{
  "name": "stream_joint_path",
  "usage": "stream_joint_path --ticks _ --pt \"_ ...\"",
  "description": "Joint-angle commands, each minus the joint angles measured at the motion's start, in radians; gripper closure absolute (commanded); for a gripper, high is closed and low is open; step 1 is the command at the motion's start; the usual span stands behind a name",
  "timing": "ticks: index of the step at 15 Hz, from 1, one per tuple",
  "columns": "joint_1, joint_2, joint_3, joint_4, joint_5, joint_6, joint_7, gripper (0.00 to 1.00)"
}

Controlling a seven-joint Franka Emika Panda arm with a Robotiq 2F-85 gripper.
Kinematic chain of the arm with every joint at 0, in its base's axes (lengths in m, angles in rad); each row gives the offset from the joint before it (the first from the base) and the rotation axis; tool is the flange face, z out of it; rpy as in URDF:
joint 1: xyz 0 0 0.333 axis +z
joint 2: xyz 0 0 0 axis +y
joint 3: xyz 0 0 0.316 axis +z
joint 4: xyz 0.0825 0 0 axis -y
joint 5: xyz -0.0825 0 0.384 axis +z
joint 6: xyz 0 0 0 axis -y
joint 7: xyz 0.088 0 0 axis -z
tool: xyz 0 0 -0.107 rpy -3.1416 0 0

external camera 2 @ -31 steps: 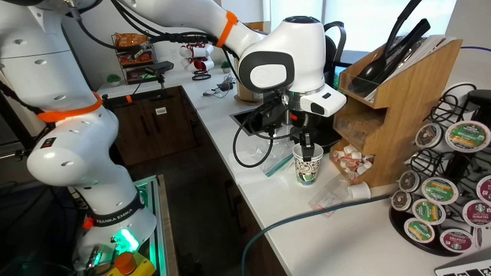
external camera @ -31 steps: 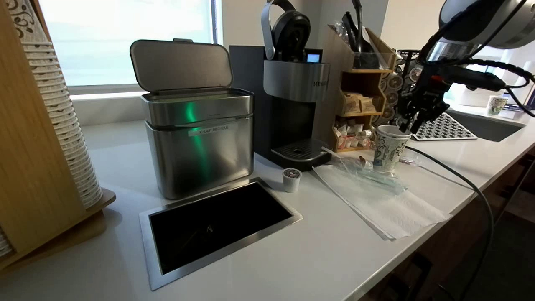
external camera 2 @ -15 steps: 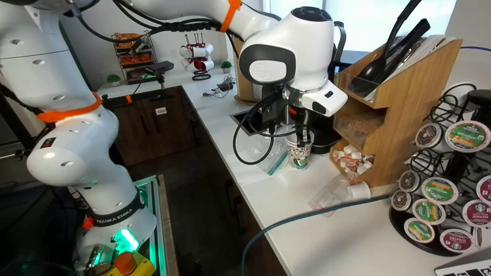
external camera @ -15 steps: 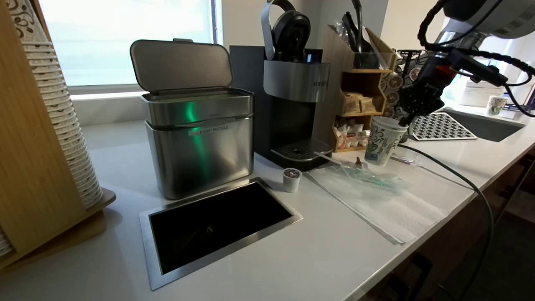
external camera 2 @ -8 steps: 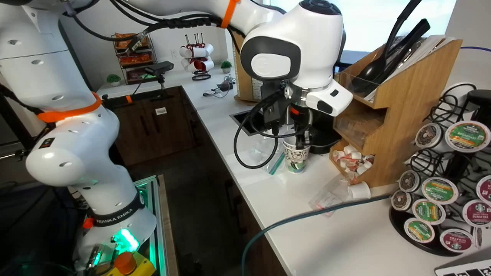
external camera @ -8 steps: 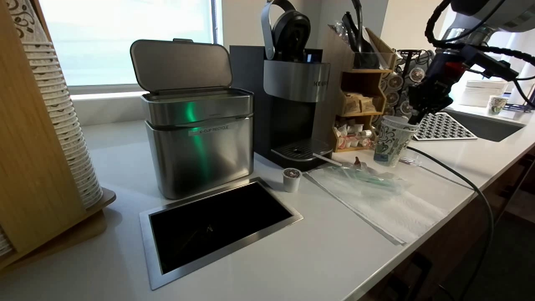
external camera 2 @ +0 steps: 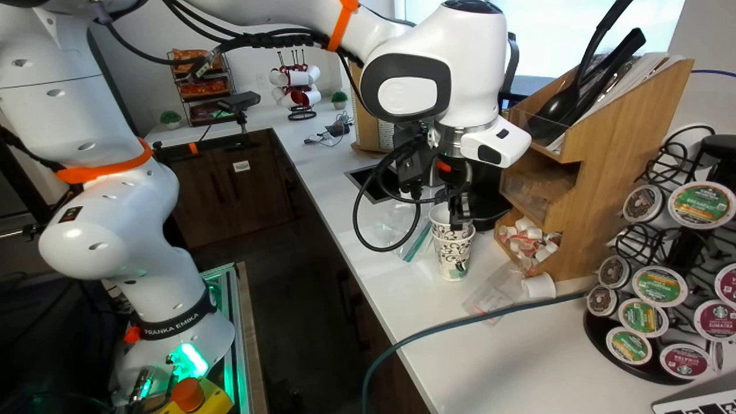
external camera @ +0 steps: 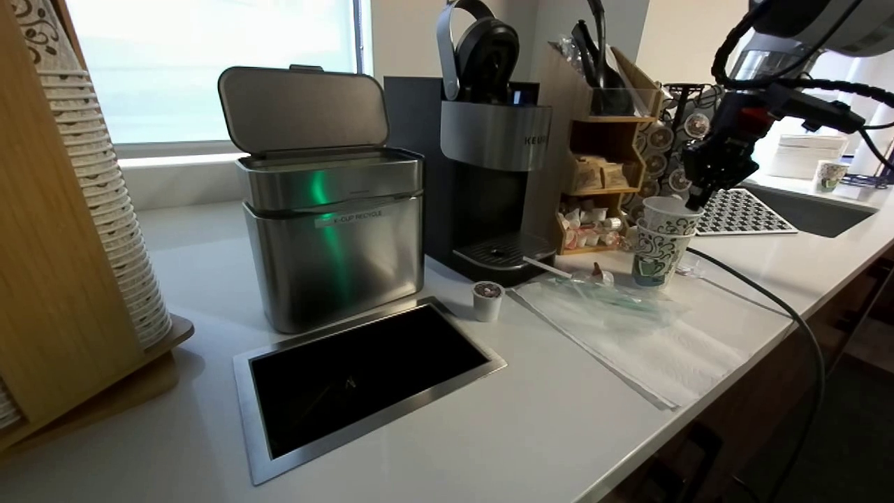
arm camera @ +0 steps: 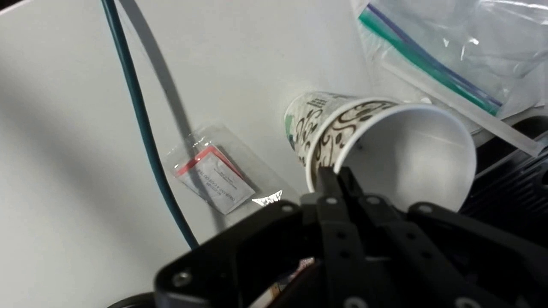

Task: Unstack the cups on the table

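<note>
The two pale patterned cups are partly nested. The upper cup (external camera: 670, 218) rises out of the lower cup (external camera: 655, 260), showing a band of its wall. The upper cup (external camera 2: 441, 218) and lower cup (external camera 2: 453, 256) also show in an exterior view. The lower cup's base appears at the white countertop (external camera 2: 414, 305). My gripper (arm camera: 336, 173) is shut on the near rim of the upper cup (arm camera: 411, 154), one finger inside it and one outside. The lower cup (arm camera: 302, 124) shows behind it in the wrist view. The fingertips are at the rim in both exterior views.
A plastic bag (external camera: 614, 297) lies on paper towels (external camera: 684, 356) beside the cups. The coffee machine (external camera: 489, 140) and wooden organizer (external camera 2: 627, 144) stand close by. A cable (arm camera: 141, 115) and clear packet (arm camera: 214, 179) lie near. A steel bin (external camera: 335, 258) stands behind the black recess (external camera: 363, 370).
The cups were nested, lifted and shifted together in my gripper. Over the last half second the lower cup has slid down out of the upper one, and both rims now show apart.
</note>
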Motion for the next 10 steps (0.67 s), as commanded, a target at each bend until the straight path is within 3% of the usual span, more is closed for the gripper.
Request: stream_joint_path --ticks 1,10 --pt "-0.001 -0.035 0.001 0.003 0.011 -0.055 0.005 0.99" --pt "-0.010 -0.144 -0.012 0.022 -0.031 -0.052 0.044 0.99"
